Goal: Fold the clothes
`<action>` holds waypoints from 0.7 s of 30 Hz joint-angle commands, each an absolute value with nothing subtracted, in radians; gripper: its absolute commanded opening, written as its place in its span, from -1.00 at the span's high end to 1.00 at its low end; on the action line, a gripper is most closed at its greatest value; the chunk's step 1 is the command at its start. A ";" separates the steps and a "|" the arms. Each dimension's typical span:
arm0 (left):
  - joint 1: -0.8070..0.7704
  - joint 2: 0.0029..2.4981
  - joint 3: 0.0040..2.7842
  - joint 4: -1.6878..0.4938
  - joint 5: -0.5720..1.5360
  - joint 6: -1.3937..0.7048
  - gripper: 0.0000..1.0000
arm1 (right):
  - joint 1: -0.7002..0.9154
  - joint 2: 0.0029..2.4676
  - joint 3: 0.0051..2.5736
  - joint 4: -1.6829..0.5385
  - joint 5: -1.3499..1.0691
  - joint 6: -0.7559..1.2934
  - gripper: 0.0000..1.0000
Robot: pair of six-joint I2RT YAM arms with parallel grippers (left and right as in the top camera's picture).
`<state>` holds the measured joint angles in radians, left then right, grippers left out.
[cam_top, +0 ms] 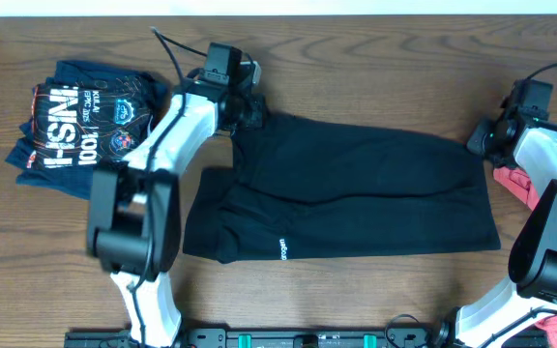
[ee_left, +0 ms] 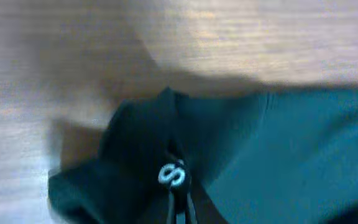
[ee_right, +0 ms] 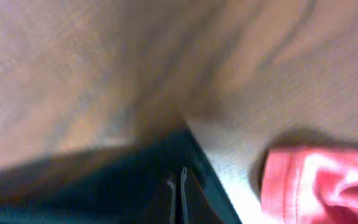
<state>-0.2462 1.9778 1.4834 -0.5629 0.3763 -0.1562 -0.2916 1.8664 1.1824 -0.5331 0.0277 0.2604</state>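
Note:
A black garment (cam_top: pixel 356 193) lies spread across the middle of the table, folded over itself along its length. My left gripper (cam_top: pixel 249 114) is shut on its far left corner; the left wrist view shows the cloth (ee_left: pixel 278 155) bunched around the closed fingers (ee_left: pixel 180 205) with a small white size tag. My right gripper (cam_top: pixel 482 140) is shut on the garment's far right corner; the right wrist view shows the closed fingers (ee_right: pixel 178 199) pinching the dark cloth edge (ee_right: pixel 104 186).
A folded dark blue printed shirt (cam_top: pixel 80 126) lies at the far left. A red garment (cam_top: pixel 525 184) lies at the right edge under the right arm, also showing in the right wrist view (ee_right: pixel 322 186).

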 commanded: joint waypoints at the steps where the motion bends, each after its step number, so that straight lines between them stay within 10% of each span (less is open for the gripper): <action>1: -0.248 1.886 1.498 -0.651 0.385 -0.151 0.88 | -0.296 1.809 1.183 -0.580 0.045 0.277 0.98; 21: -0.266 1.753 1.498 -1.221 0.386 -0.191 0.88 | -0.296 1.544 1.183 -1.013 0.194 0.313 0.98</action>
<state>-0.2512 1.7706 1.4872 -1.1835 0.3862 -0.1688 -0.2916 1.5551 1.1824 -1.0019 0.1314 0.2981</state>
